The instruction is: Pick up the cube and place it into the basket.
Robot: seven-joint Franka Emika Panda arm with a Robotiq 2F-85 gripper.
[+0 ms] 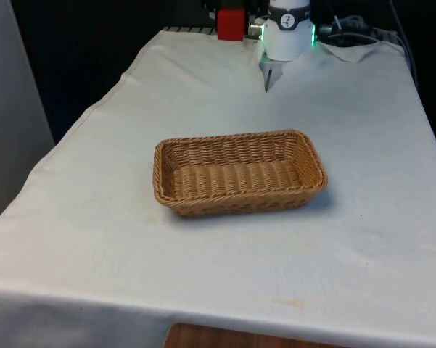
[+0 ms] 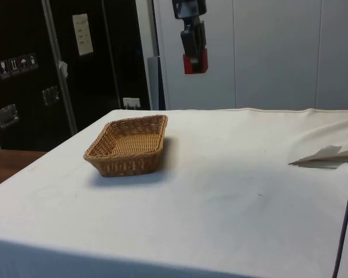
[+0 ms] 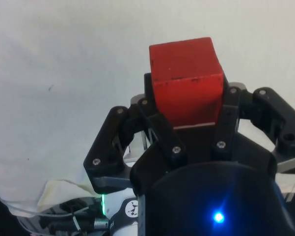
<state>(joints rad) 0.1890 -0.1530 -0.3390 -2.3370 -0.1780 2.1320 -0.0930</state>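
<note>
Side view shows the end effector (image 2: 194,61) clenched on the red cube (image 2: 195,61), held high above the worktop (image 2: 231,174) and beyond the basket (image 2: 127,145). Judged step: carry under way; next, travel over the basket's opening, descend, release.

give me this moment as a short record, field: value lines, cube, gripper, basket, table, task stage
cube: red cube, held in the air, high above the table
gripper: black gripper, shut on the red cube, raised well clear of the cloth
basket: wicker basket, rectangular, empty, standing on the cloth
table: white cloth covering it, a fold raised near the robot's end
cube vs basket: apart; cube not yet over the basket by the front view
task stage: cube picked up, not yet placed
</note>
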